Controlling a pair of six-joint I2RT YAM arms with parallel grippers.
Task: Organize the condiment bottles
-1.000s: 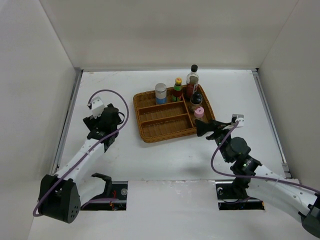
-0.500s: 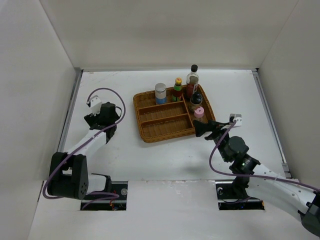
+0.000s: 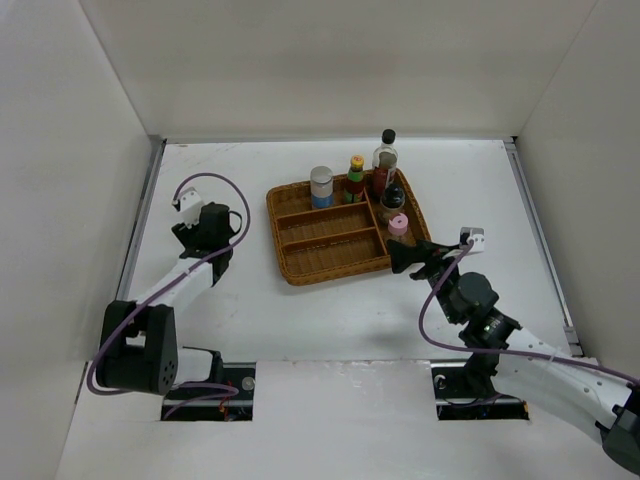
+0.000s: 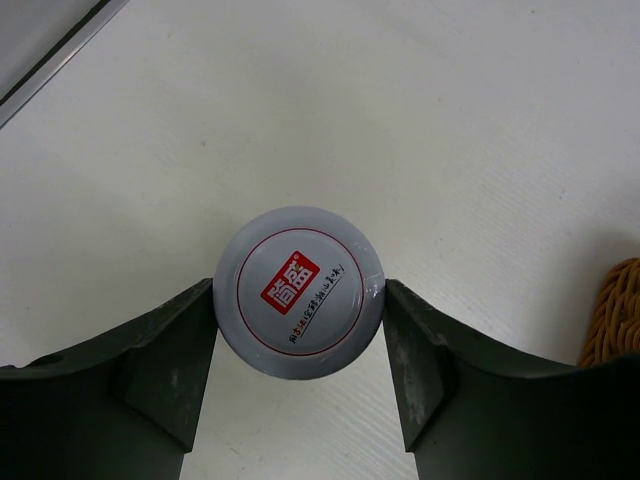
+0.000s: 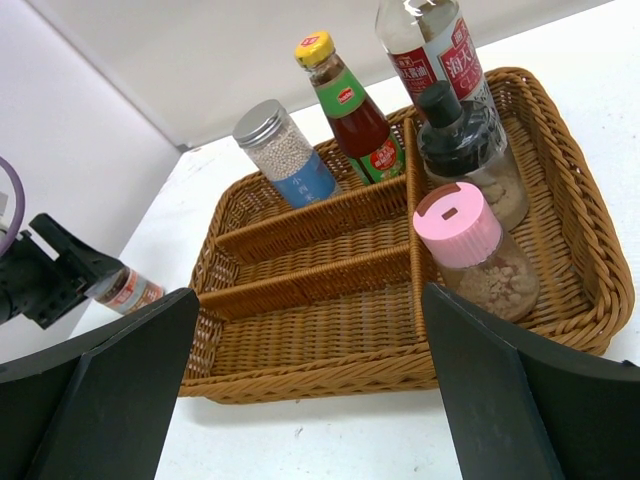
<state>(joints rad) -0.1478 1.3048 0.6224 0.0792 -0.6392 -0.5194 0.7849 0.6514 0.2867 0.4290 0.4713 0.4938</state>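
Observation:
A short jar [image 4: 298,270] with a grey-white lid and a red logo stands on the table left of the tray. My left gripper [image 4: 300,300] is shut on it, a finger touching each side of the lid. In the top view the left gripper [image 3: 196,222] hides it. Five bottles stand in the wicker tray [image 3: 300,275]: silver-lidded blue-label [image 3: 321,186], green red-yellow-capped [image 3: 356,178], tall clear black-capped [image 3: 385,158], black-capped brown shaker [image 3: 392,198], pink-capped shaker [image 3: 399,225]. My right gripper [image 3: 400,258] is open and empty, at the tray's near right corner.
The tray's long left compartments [image 5: 330,290] hold nothing at their near ends. White walls enclose the table on three sides. A metal rail [image 3: 140,220] runs along the left edge, close to my left gripper.
My left gripper has come down a little, settling around the short jar. The right arm and the bottles in the tray have barely moved.

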